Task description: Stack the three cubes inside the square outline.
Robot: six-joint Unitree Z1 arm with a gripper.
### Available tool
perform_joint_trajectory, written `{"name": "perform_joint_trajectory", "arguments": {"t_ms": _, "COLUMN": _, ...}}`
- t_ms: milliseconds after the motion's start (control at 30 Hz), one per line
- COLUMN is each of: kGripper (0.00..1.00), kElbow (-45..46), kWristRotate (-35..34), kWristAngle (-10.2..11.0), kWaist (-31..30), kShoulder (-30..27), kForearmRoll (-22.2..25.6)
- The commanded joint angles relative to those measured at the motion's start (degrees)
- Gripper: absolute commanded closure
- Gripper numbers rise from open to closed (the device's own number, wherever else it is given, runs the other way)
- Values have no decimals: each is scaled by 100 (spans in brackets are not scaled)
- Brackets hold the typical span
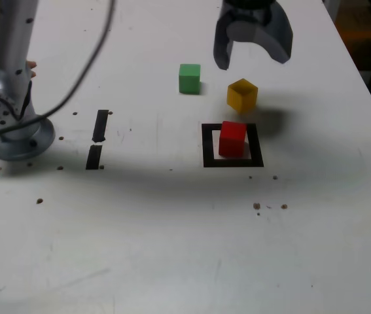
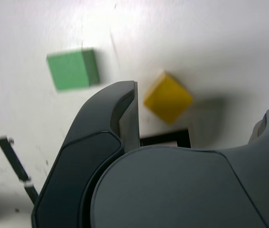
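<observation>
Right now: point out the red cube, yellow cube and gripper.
red cube (image 1: pixel 232 139), exterior view, front face.
yellow cube (image 2: pixel 168 98), wrist view, top face.
gripper (image 1: pixel 252 57), exterior view, midway between the open fingertips.

gripper (image 1: pixel 250 57) hangs above table, fingers pointing down, jaws spread apart, nothing held between them.

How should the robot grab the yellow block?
From straight above, closing on two opposite flat sides of the yellow cube. It sits turned cornerwise to the square outline, so the open gripper likely needs to twist to match its faces.
</observation>
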Motion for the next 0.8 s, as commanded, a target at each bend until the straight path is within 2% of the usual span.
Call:
{"name": "perform_joint_trajectory", "arguments": {"t_ms": 0, "kGripper": 5, "kElbow": -16, "kWristRotate": 1505, "kWristAngle": -18, "kWaist": 87, "kShoulder": 149, "kForearmRoll": -23}}
{"name": "perform_joint_trajectory", "arguments": {"t_ms": 300, "kGripper": 7, "kElbow": 957, "kWristRotate": 2013, "kWristAngle": 107, "kWaist": 127, "kShoulder": -166, "kForearmRoll": -519}}
{"name": "perform_joint_trajectory", "arguments": {"t_ms": 467, "kGripper": 7, "kElbow": 1522, "kWristRotate": 2229, "kWristAngle": -54, "kWaist": 127, "kShoulder": -167, "kForearmRoll": -1070}}
{"name": "perform_joint_trajectory", "arguments": {"t_ms": 567, "kGripper": 7, "kElbow": 1510, "kWristRotate": 2314, "kWristAngle": -133, "kWaist": 127, "kShoulder": -120, "kForearmRoll": -1228}}
{"name": "perform_joint_trajectory", "arguments": {"t_ms": 767, "kGripper": 10, "kElbow": 1147, "kWristRotate": 2455, "kWristAngle": -110, "kWaist": 170, "kShoulder": -51, "kForearmRoll": -1341}}
